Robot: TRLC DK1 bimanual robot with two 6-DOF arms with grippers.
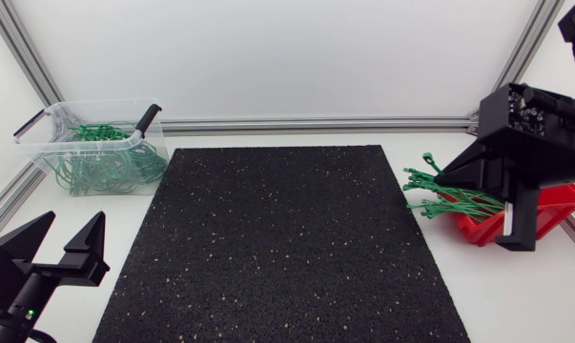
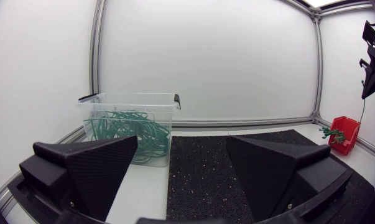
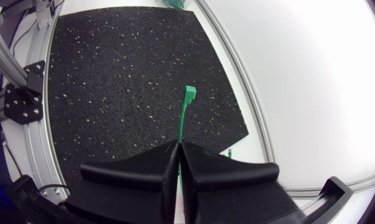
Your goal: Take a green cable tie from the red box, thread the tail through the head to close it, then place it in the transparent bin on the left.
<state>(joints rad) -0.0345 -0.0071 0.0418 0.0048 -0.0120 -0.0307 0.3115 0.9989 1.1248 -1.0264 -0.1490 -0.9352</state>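
My right gripper point(image 1: 441, 177) hangs over the bundle of green cable ties point(image 1: 451, 201) that sticks out of the red box point(image 1: 565, 204) at the right. It is shut on one green cable tie point(image 3: 186, 112), whose head end pokes out ahead of the closed fingertips point(image 3: 178, 150) above the black mat. The transparent bin point(image 1: 39, 129) at the back left holds several closed green ties point(image 1: 104, 162). My left gripper point(image 1: 63, 243) sits low at the front left, open and empty. In its own view its fingers point(image 2: 100, 168) frame the bin point(image 2: 130, 124), with the red box point(image 2: 344, 132) far off.
A black speckled mat point(image 1: 282, 238) covers the middle of the white table. Aluminium frame rails point(image 1: 316, 125) run along the back and sides. My right arm point(image 2: 370, 59) shows high at the far side in the left wrist view.
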